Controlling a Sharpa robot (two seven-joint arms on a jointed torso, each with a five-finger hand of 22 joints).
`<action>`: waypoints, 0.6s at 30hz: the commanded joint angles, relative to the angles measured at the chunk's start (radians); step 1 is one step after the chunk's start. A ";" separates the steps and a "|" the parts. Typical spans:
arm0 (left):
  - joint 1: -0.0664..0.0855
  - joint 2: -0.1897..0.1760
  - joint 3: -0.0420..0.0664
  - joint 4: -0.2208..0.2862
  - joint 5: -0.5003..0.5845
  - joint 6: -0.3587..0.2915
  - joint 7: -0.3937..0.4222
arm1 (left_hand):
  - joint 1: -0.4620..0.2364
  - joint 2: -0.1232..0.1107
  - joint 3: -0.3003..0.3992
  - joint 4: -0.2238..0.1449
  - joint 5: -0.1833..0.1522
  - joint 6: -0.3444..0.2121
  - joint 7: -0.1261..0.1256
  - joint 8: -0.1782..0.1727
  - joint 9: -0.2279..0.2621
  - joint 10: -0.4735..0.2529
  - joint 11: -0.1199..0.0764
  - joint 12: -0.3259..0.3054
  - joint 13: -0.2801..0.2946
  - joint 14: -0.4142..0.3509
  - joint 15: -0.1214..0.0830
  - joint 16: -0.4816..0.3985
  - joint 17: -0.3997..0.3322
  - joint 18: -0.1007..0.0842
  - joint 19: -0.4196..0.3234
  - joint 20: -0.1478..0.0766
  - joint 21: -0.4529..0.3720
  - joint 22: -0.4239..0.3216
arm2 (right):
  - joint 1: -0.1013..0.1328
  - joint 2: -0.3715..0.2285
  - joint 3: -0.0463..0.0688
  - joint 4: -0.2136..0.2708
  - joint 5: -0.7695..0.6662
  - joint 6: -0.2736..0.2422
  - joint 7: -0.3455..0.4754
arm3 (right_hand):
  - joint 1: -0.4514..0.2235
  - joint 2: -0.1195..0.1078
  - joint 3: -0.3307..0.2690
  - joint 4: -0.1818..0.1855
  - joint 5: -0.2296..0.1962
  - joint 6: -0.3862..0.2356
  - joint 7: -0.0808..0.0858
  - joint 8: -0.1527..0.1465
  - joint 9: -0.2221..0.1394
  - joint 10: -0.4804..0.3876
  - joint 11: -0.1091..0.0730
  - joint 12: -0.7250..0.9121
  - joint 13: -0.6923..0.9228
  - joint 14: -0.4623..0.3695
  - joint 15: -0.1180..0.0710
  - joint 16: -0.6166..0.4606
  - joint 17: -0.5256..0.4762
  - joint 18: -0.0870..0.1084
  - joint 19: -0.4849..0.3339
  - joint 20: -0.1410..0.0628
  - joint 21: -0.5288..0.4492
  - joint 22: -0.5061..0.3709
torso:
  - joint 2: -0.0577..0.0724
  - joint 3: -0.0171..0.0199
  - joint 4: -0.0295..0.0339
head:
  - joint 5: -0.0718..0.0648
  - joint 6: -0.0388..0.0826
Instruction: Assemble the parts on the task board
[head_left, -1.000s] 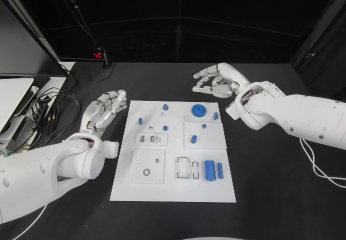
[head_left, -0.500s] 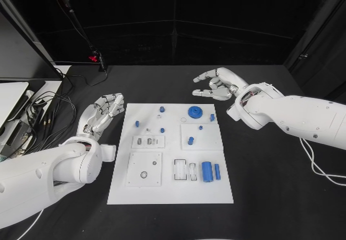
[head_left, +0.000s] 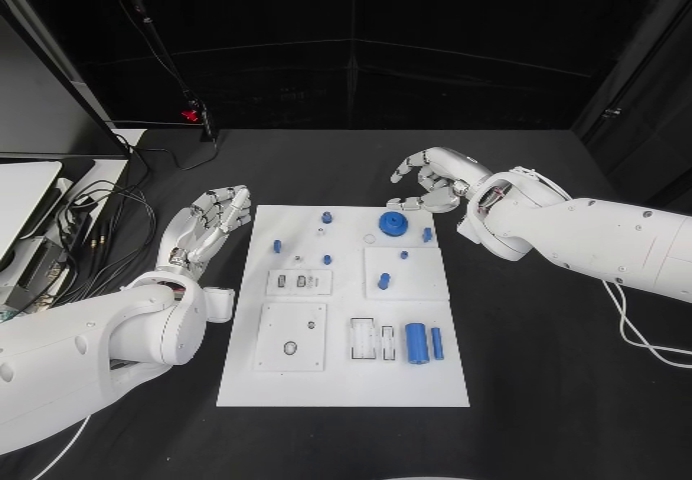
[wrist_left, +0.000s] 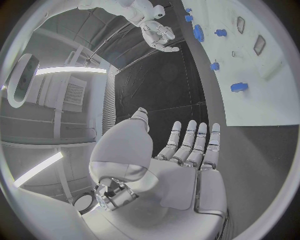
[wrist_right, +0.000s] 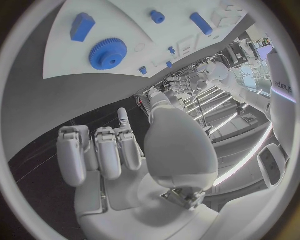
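Overhead, the white task board (head_left: 346, 380) lies flat in the middle of the black table (head_left: 548, 400), with both of the robot's white hands poised off its far corners and holding nothing. Its left hand (head_left: 206, 222) rests just beside the board's left edge, fingers stretched out straight and close together, palm toward the board; the left wrist view shows the same flat, extended fingers (wrist_left: 187, 145) above bare table, touching no part. Its right hand (head_left: 434, 178) hovers over the table just past the board's far right corner, fingers curled inward with nothing between them, as the right wrist view also shows, where the bent fingers (wrist_right: 100, 150) hang clear of the board. Nearest that hand, a round blue gear (head_left: 392, 222) sits at the far end of the board, with a short blue peg (head_left: 427, 235) just to its right. Smaller blue pieces are scattered across the far half, among them one on the raised white square (head_left: 401, 272) right of centre. Toward the near end, a large blue cylinder (head_left: 417, 343) lies beside a slimmer blue bar (head_left: 438, 343), next to rectangular slots (head_left: 374, 339). A bundle of cables (head_left: 87, 230) trails along the table's left side.
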 joint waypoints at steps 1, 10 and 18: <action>0.001 -0.001 0.001 0.002 -0.007 0.010 0.258 | 0.005 0.001 -0.005 0.001 0.005 0.005 0.160 0.005 -0.001 0.004 0.000 0.005 0.000 -0.002 0.004 0.006 0.001 0.006 -0.003 0.000 0.004 0.001 | 0.000 0.004 0.000 -0.002 -0.113 0.055 -0.074 | 0.004 -0.016 0.010 0.002 0.011 -0.009 0.006 0.020 0.007 0.104 0.011 0.003 0.263 0.104 0.007 0.002 0.263 -0.014 0.106 0.009 0.003 0.263 | -0.001 -0.0001 -0.0012 | 0.000 -0.002; 0.001 -0.002 0.001 0.002 -0.007 0.010 0.257 | 0.008 0.002 -0.005 0.001 0.007 0.005 0.160 0.005 -0.002 0.004 0.000 0.005 0.000 -0.002 0.004 0.007 0.001 0.005 -0.003 0.000 0.004 0.001 | -0.003 0.012 0.000 -0.011 -0.163 0.093 -0.121 | 0.037 -0.041 0.038 0.002 0.027 -0.007 0.012 0.061 0.021 0.104 0.017 0.003 0.263 0.104 0.009 0.002 0.263 -0.014 0.106 0.011 0.003 0.263 | -0.001 -0.0006 -0.0013 | 0.004 -0.004; 0.001 -0.003 0.001 0.003 -0.007 0.008 0.258 | 0.008 0.002 -0.006 0.001 0.008 0.005 0.160 0.005 -0.002 0.004 0.000 0.005 0.000 -0.002 0.004 0.007 0.001 0.005 -0.003 0.000 0.004 0.002 | -0.006 0.029 0.000 -0.022 -0.182 0.123 -0.150 | 0.047 -0.045 0.045 0.003 0.025 0.000 0.010 0.073 0.024 0.104 0.016 0.003 0.263 0.104 0.008 0.002 0.263 -0.014 0.106 0.010 0.003 0.263 | 0.000 -0.0004 -0.0009 | 0.005 -0.009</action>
